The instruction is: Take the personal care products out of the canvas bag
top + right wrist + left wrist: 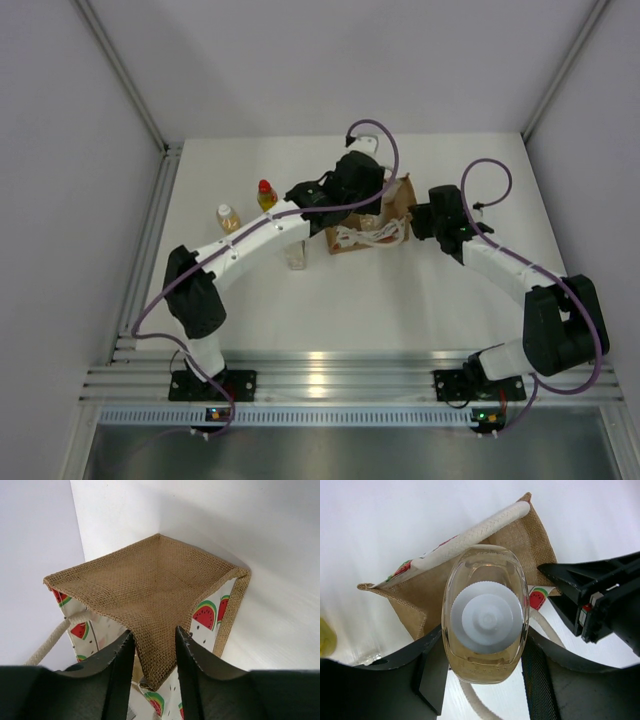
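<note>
Amber bottle point(485, 617) between left fingers point(433, 677)

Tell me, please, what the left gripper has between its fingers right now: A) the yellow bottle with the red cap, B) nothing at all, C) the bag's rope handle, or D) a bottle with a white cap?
D: in the left wrist view the left gripper has a finger pressed against each side of the white-capped bottle, held above the canvas bag.

4 bottles total – 2 amber point(228, 217) point(485, 615), 1 yellow point(266, 194), 1 clear point(296, 255) – plus 1 canvas bag point(398, 200).
</note>
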